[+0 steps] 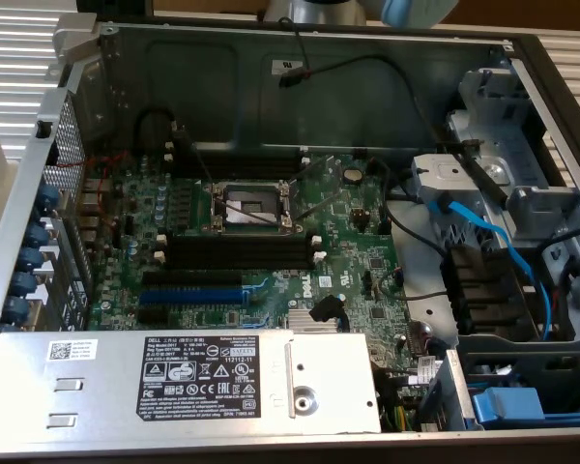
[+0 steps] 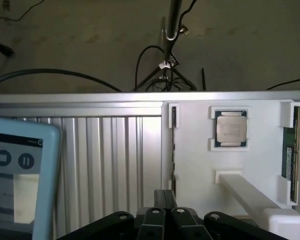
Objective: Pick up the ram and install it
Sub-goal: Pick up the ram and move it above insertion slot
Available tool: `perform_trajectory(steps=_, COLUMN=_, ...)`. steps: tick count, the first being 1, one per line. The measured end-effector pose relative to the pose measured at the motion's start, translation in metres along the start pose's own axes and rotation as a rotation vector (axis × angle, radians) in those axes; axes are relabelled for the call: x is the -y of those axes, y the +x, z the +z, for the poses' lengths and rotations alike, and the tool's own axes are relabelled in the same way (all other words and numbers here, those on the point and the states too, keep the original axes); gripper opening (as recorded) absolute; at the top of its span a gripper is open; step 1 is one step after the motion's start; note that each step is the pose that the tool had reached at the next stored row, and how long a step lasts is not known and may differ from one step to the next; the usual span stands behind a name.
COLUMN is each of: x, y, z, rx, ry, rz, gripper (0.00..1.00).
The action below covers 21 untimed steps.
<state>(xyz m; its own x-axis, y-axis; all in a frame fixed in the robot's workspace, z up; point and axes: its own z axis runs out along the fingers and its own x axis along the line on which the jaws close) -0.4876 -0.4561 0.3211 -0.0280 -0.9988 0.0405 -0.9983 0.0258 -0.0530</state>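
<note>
Gripper (image 2: 165,196) pressed together, holding nothing. A dark strip (image 2: 173,150), perhaps a stick seen edge-on, runs lengthwise straight ahead of it along the white tray (image 2: 195,150). The green ram (image 2: 288,152) stands on edge past the processor (image 2: 231,128), parallel, well off the gripper's line.

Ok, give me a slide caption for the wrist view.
Shut end effector facing a white fixture that holds a processor and the ram, not yet picked up.

The exterior view looks steeply down, close, into the open computer case (image 1: 222,68). My wrist camera looks out past my hand (image 2: 165,196) over the ribbed table (image 2: 100,150), which also shows in the exterior frame's upper left.
</note>
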Motion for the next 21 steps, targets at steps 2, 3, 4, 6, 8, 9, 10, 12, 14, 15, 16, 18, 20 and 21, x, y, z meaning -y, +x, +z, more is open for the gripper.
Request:
perform_trajectory(steps=2, x=-0.0017, y=0.0, z=0.0026, rx=0.0008, ry=0.0049, rz=0.0, gripper=0.11)
perform_trajectory(steps=3, x=-0.0021, y=-0.001, z=0.0038, rx=0.0015, ry=0.007, rz=0.001, gripper=0.11)
perform_trajectory(steps=4, x=-0.0022, y=-0.002, z=0.0049, rx=0.002, ry=0.0082, rz=0.0, gripper=0.11)
perform_trajectory(steps=6, x=-0.0025, y=-0.006, z=0.0077, rx=0.0031, ry=0.0093, rz=0.001, gripper=0.11)
perform_trajectory(steps=8, x=-0.0027, y=-0.009, z=0.0108, rx=0.004, ry=0.0094, rz=0.001, gripper=0.11)
perform_trajectory(steps=9, x=-0.0029, y=-0.011, z=0.0126, rx=0.0041, ry=0.0095, rz=0.001, gripper=0.11)
perform_trajectory(steps=10, x=-0.003, y=-0.012, z=0.0144, rx=0.0043, ry=0.0096, rz=0.001, gripper=0.11)
perform_trajectory(steps=12, x=-0.0032, y=-0.014, z=0.0179, rx=0.0042, ry=0.0095, rz=0.001, gripper=0.11)
perform_trajectory(steps=14, x=-0.0034, y=-0.016, z=0.0213, rx=0.004, ry=0.0091, rz=0.001, gripper=0.11)
perform_trajectory(steps=15, x=-0.0036, y=-0.017, z=0.0231, rx=0.0041, ry=0.0093, rz=0.001, gripper=0.11)
perform_trajectory(steps=16, x=-0.0037, y=-0.017, z=0.0249, rx=0.0042, ry=0.0093, rz=0.001, gripper=0.11)
perform_trajectory(steps=18, x=-0.0053, y=-0.017, z=0.0284, rx=0.0041, ry=0.0092, rz=0.001, gripper=0.11)
perform_trajectory(steps=20, x=-0.0078, y=-0.017, z=0.032, rx=0.0041, ry=0.0093, rz=0.001, gripper=0.11)
perform_trajectory(steps=21, x=-0.0091, y=-0.018, z=0.0338, rx=0.0042, ry=0.0094, rz=0.001, gripper=0.11)
